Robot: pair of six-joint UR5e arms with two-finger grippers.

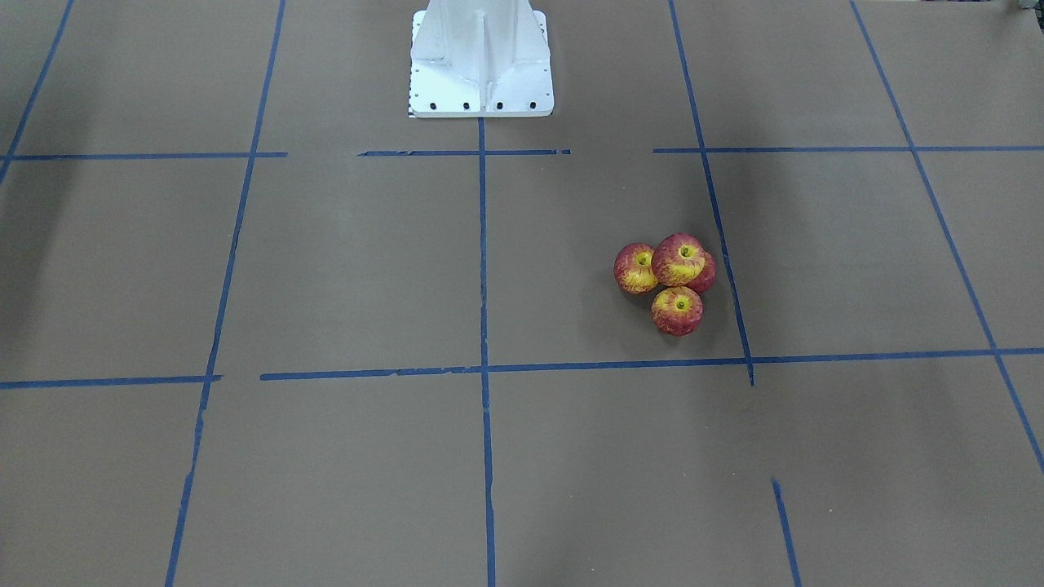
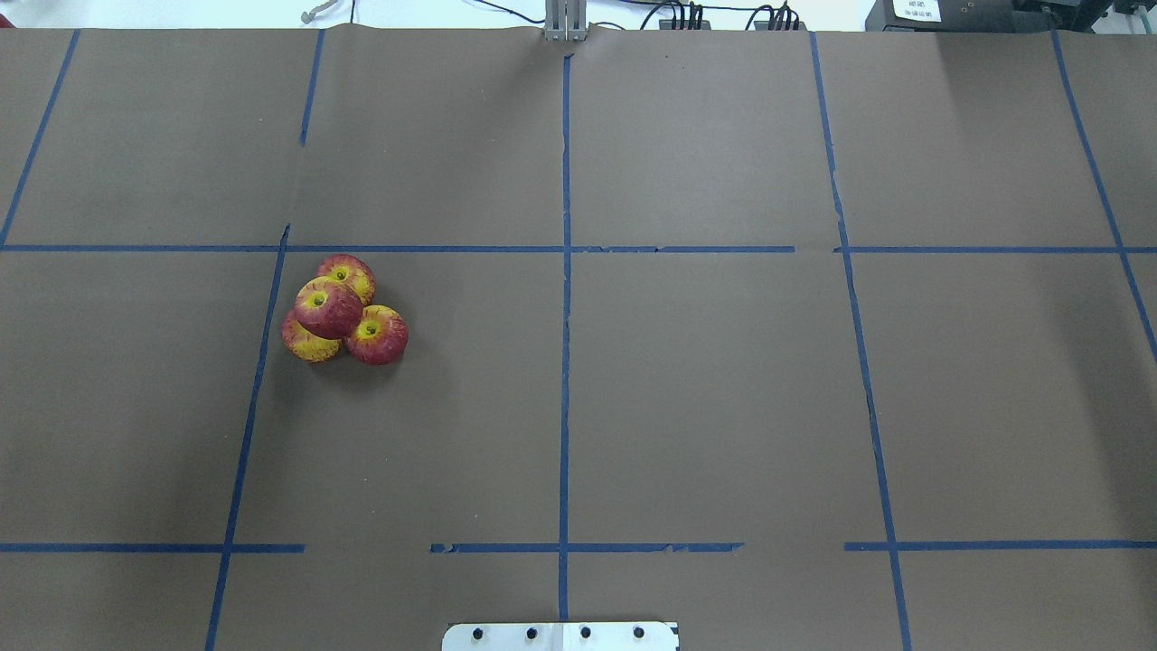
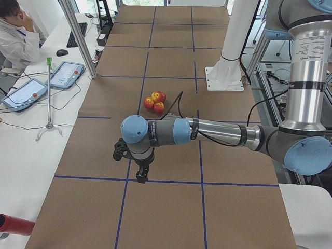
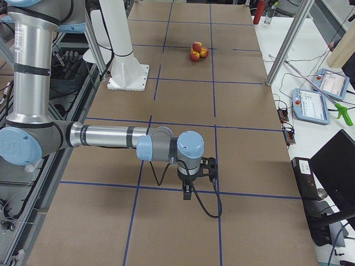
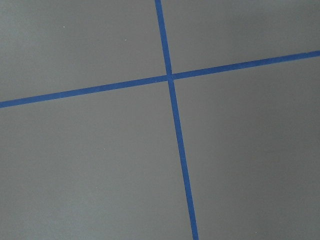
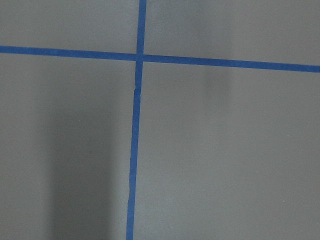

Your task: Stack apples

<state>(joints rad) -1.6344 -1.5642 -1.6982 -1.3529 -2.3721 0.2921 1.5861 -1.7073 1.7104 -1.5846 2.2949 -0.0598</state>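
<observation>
Four small red-and-yellow apples sit in a tight pile on the brown table. One apple (image 1: 677,259) (image 2: 327,308) rests on top of the other three (image 1: 676,311) (image 2: 378,334). The pile also shows far off in the exterior left view (image 3: 155,101) and the exterior right view (image 4: 197,51). My left gripper (image 3: 141,174) hangs over a blue tape line, well away from the pile. My right gripper (image 4: 187,191) hangs over the table's other end, far from the apples. Both show only in the side views, so I cannot tell whether they are open or shut. Both wrist views show only paper and tape.
The white robot pedestal (image 1: 481,61) (image 2: 560,636) stands at the table's middle edge. Blue tape lines (image 2: 566,316) grid the brown paper. A metal post (image 3: 78,36) and control tablets (image 3: 65,73) stand on the side bench, where a person (image 3: 18,36) sits.
</observation>
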